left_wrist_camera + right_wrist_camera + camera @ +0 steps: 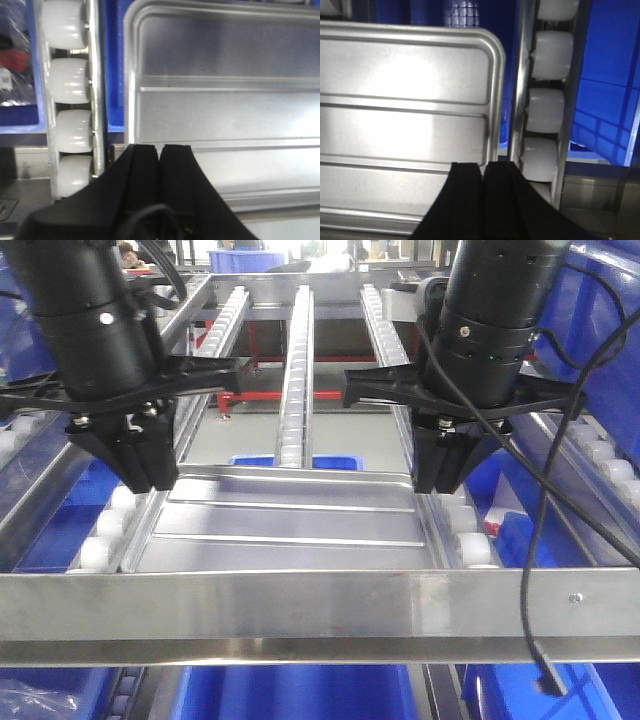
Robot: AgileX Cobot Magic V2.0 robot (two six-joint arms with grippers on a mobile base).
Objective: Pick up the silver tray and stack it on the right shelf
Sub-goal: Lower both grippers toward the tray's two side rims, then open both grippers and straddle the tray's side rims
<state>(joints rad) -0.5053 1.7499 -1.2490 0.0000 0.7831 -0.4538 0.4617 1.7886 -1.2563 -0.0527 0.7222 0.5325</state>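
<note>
The left gripper (145, 480) hangs tips-down over the left edge of the silver tray (290, 525). In the left wrist view its two black fingers (142, 165) are pressed together with only a thin seam between them. They sit over the tray's left rim, but whether they actually touch or pinch it, can't tell. Just left of that rim is a row of white rollers (70, 130).

The tray itself lies flat on the roller rack (120, 530), between the left and right roller rows. Its near edge is right behind the steel front bar (300, 605), and its two long ridges run left to right. A centre roller track (295, 370) runs away from its far edge, and blue bins (290, 690) show underneath.

It's the same deal on the right side. The right gripper (437, 485) is at the tray's far right corner. Its fingers (502, 190) are closed up to a slit over the right rim, and again there's no telling if it has hold of anything. The right roller row (545, 110) sits just beside that rim. The front bar has a screw (575, 597) near its right end, and a black cable (535, 570) dangles in front of it.
</note>
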